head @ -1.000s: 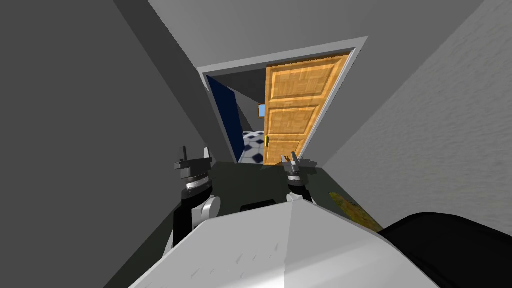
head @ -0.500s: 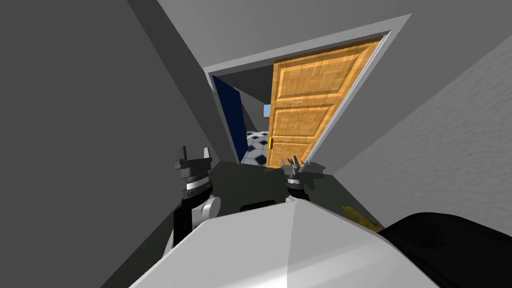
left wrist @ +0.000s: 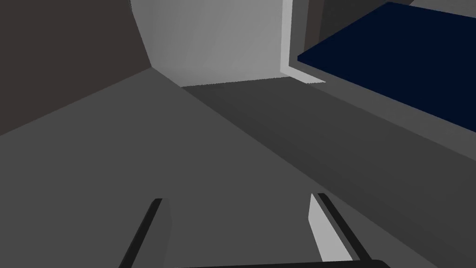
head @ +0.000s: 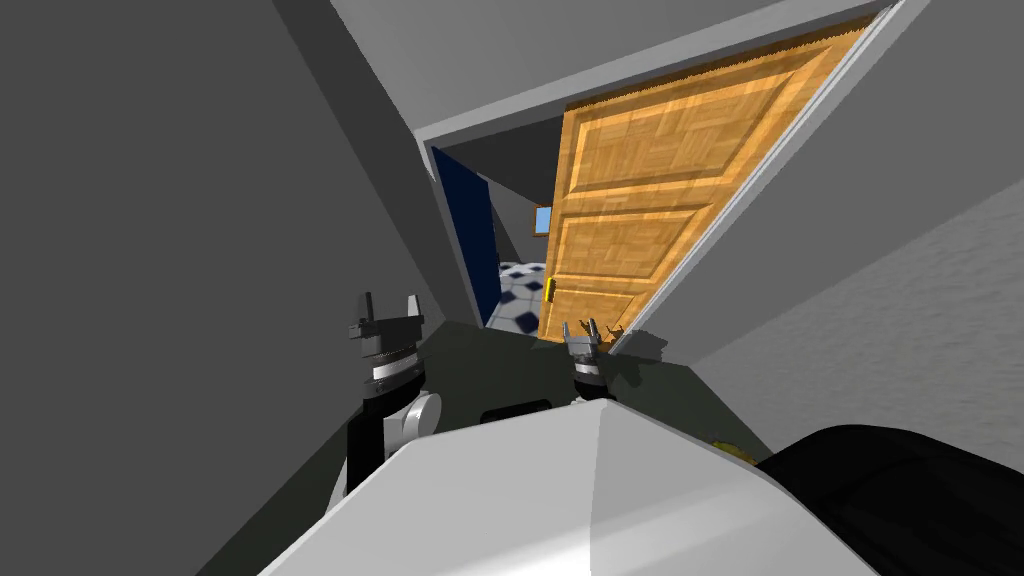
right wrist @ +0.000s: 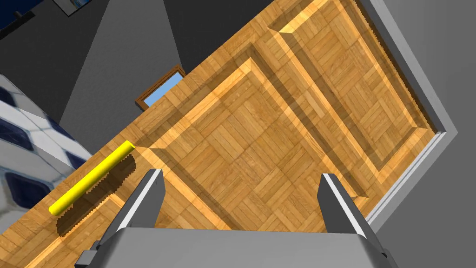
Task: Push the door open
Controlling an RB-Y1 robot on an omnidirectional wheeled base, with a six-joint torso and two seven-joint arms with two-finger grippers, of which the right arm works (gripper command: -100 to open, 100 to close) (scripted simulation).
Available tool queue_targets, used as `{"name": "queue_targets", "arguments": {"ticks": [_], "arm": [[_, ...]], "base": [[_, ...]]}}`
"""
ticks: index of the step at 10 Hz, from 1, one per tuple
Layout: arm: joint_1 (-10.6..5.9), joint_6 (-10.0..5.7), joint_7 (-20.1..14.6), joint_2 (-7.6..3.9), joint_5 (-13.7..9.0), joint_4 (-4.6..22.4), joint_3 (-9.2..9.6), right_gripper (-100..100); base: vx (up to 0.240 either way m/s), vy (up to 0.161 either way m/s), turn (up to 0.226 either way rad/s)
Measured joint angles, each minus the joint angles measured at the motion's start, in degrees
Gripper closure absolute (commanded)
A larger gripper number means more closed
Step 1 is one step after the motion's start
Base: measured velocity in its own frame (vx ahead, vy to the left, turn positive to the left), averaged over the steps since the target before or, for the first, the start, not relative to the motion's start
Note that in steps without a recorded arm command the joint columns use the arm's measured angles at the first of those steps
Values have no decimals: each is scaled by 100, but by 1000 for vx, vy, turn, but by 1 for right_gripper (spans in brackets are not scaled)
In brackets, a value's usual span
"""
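Half the job, at a guess, is done. The door point(head: 640, 210) stands ajar in the upper right of the head frame. Its free edge is clear of the left side of the door frame point(head: 445, 150), and a checkered tile floor point(head: 520, 290) shows through the gap near the frame's centre. What is left, as I judge it, is to press the door further round until the opening is full width.

The right pincer point(head: 581, 330) sits just below the centre of the head frame, at the foot of the door. Its two blades are spread wide with nothing between them, aimed at a panel just beside the handle point(right wrist: 90, 179). I cannot tell whether the tips touch the wood. The left pincer point(head: 388, 305), left of centre, is also spread wide and empty, pointed at a grey wall point(head: 150, 250).

The door is warm orange-brown wood laid in a parquet pattern, with rectangular panels set inside bevelled borders. The handle is a plain, smooth, bright yellow cylinder that stands off the door's face and throws a shadow on it. The door frame is flat, pale grey moulding. A flat navy slab point(head: 470, 230) lines the left of the opening.
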Motion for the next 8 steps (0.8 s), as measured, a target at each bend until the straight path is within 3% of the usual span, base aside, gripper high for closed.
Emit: {"name": "queue_targets", "arguments": {"ticks": [8], "arm": [[95,-753,-839,-24,-947,801,333,-100]], "base": [[113,-50,136]]}}
